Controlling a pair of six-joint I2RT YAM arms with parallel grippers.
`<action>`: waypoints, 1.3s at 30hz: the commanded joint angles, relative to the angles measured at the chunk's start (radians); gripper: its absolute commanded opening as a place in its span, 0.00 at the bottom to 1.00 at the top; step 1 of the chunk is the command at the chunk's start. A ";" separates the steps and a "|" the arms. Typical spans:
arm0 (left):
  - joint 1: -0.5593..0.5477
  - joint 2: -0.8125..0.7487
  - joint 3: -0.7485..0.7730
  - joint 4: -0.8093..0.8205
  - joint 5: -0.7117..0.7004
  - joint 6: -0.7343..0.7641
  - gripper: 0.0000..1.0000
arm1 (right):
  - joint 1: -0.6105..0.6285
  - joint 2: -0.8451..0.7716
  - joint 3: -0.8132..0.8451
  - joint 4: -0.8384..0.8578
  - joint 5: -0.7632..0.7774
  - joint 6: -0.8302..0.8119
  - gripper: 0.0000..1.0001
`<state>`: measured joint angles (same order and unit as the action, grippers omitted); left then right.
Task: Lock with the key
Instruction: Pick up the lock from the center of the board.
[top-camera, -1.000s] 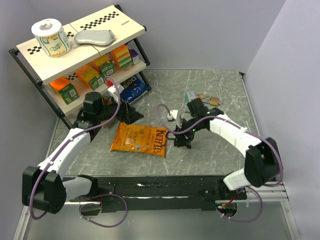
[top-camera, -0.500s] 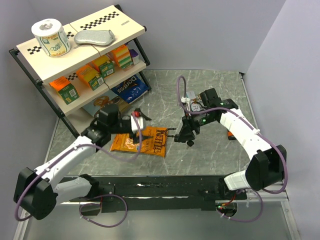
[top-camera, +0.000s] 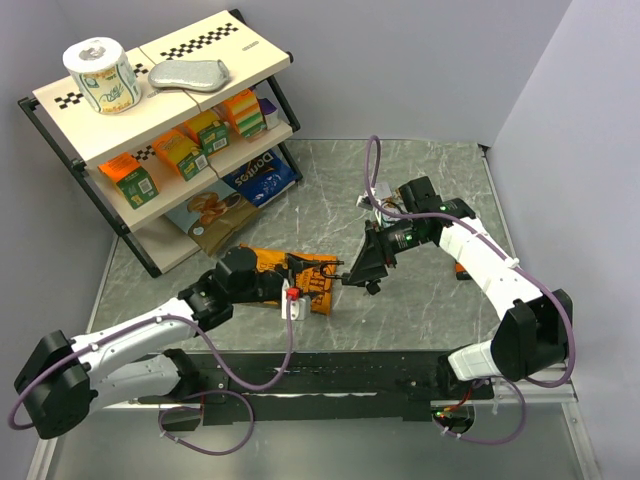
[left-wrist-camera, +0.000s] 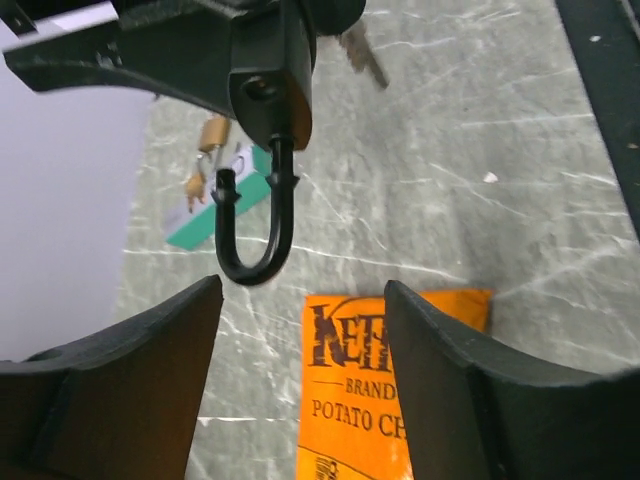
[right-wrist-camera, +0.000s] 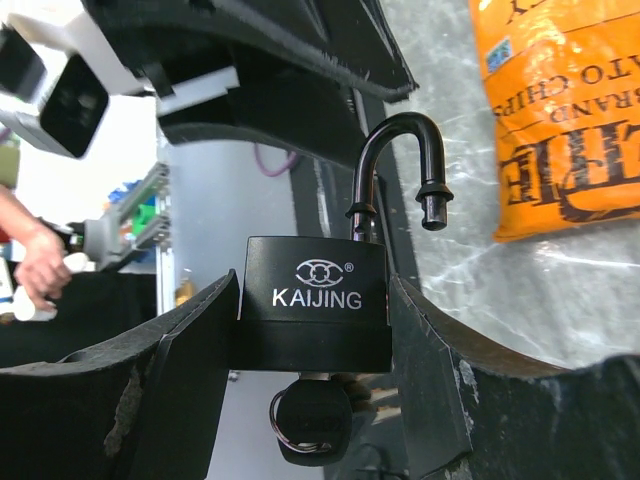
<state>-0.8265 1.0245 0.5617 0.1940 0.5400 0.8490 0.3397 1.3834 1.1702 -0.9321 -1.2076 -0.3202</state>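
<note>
My right gripper (right-wrist-camera: 312, 345) was clamped on the black KAIJING padlock (right-wrist-camera: 313, 300), held above the grey marble table (left-wrist-camera: 480, 150). Its steel shackle (right-wrist-camera: 395, 170) stood open, and the black-headed key (right-wrist-camera: 312, 420) was seated underneath. My left gripper (left-wrist-camera: 302, 300) faced it, fingers apart and empty. I judged the shackle needed pressing squarely home before turning the key, which sat awkwardly between the right fingers. The orange chip bag (left-wrist-camera: 370, 400) lay below.

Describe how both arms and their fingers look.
The left arm and right arm match: white shells, black joints, and a loose purple cable along each. The left fingers are broad matte black wedges. The right fingers show chipped edges. A small red part marks the left wrist.
</note>
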 joint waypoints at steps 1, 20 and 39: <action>-0.060 -0.012 -0.017 0.174 -0.125 0.025 0.68 | -0.001 -0.004 0.009 0.032 -0.144 0.056 0.00; -0.122 0.048 -0.003 0.245 -0.213 0.010 0.26 | 0.001 -0.021 -0.003 0.053 -0.182 0.099 0.00; 0.021 0.083 0.371 -0.228 0.098 -0.609 0.01 | -0.068 -0.279 0.076 0.026 0.220 -0.218 0.99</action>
<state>-0.8719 1.1000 0.7853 -0.0330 0.4740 0.4564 0.2737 1.1904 1.2457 -0.9215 -1.0557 -0.4084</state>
